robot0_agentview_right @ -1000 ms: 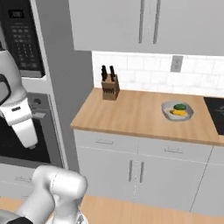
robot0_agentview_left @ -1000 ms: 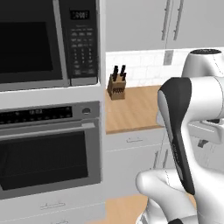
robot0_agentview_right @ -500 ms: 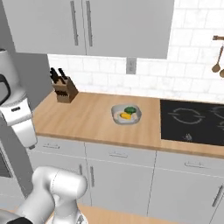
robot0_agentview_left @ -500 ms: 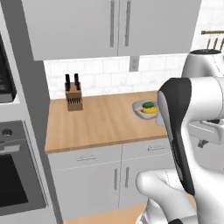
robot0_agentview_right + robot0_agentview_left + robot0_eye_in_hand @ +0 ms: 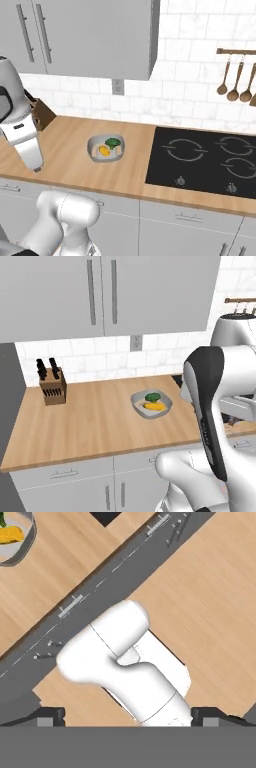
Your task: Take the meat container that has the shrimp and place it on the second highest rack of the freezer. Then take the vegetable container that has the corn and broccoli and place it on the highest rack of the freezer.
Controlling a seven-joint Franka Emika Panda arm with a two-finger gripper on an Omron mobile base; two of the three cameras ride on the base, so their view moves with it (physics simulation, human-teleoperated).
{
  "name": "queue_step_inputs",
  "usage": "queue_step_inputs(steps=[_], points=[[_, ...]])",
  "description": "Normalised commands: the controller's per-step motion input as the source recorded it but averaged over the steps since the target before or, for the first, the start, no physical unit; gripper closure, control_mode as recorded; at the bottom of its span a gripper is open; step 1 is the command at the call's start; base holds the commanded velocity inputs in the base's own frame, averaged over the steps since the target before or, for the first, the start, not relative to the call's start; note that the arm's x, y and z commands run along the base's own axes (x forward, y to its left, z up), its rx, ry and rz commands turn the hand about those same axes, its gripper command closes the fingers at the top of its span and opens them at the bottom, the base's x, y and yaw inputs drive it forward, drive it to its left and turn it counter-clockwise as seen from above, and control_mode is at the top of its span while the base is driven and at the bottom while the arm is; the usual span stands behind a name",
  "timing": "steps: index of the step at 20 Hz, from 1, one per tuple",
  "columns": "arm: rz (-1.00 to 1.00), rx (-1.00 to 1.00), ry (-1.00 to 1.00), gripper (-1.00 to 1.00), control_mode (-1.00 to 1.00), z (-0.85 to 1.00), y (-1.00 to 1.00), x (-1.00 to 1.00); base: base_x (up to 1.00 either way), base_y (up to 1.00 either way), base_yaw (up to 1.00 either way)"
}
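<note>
The vegetable container (image 5: 151, 405) is a rounded light grey dish standing on the wooden counter (image 5: 90, 426), roughly mid-counter. In it lie the yellow corn (image 5: 154, 406) and the dark green broccoli (image 5: 152, 397). From the right base view the vegetable container (image 5: 106, 148) sits just left of the cooktop, with corn (image 5: 103, 150) and broccoli (image 5: 113, 143) inside. The hand view looks down past the counter edge; the vegetable container (image 5: 15, 543) is at its top left corner. My gripper (image 5: 130, 717) is open, nothing between its fingertips (image 5: 50, 714), well away from the dish. The meat container, shrimp and freezer are out of view.
A knife block (image 5: 52, 388) stands at the counter's back left. A black cooktop (image 5: 205, 162) adjoins the counter on the right, with spoons (image 5: 234, 80) hanging on the wall above. Grey upper cabinets (image 5: 110, 291) overhang the counter; drawers (image 5: 190, 220) run below.
The whole picture has shifted: the base drove to the right, so the oven and microwave slid out on the left and the dish and cooktop came in. The gripper stayed open.
</note>
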Motion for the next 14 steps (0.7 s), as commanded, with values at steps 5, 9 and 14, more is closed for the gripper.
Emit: queue_step_inputs(steps=[5,9,14], points=[[0.05,0.17,0.11,-1.00,-1.00,-0.21,-0.34,0.88,0.00,0.00,0.00],[0.00,0.06,0.00,-1.00,-1.00,-0.91,-0.51,0.83,0.00,0.00,0.00],[0.00,0.00,0.00,-1.00,-1.00,-0.96,-0.06,0.90,0.00,0.00,0.00]])
